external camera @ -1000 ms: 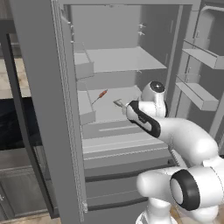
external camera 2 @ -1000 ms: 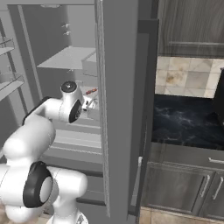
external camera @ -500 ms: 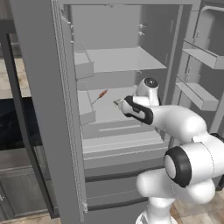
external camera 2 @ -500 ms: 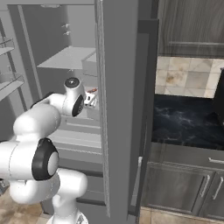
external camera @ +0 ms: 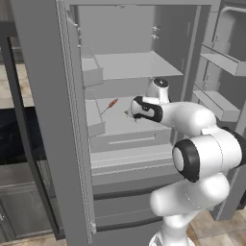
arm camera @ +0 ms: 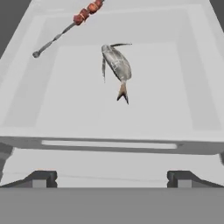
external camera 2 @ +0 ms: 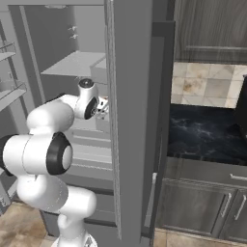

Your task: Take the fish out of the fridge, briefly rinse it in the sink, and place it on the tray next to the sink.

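The fridge [external camera: 43, 110] stands open in front of me. On its pale middle shelf [arm camera: 57, 87] lies the fish [arm camera: 117, 64], small and silvery grey, tail toward me. My gripper [arm camera: 111, 179] is open just in front of the shelf's front edge, higher than the fish and a short way from it, with nothing between its fingertips [arm camera: 41, 178]. From the left base camera the gripper [external camera: 132, 111] reaches into the fridge at mid height. From the right base camera the gripper [external camera 2: 102, 110] sits just behind the door edge. The sink and the tray are out of view.
A thin red-orange skewer [arm camera: 65, 27] lies on the same shelf, behind and left of the fish, also seen as the skewer [external camera: 111, 104]. An upper shelf [external camera: 129, 65] hangs above the hand. Door bins [external camera: 218, 101] stand right. A dark counter [external camera 2: 207, 135] lies beyond the fridge door [external camera 2: 132, 120].
The arm has stretched further into the fridge, carrying the hand forward and slightly up toward the middle shelf. The gripper has stayed open.
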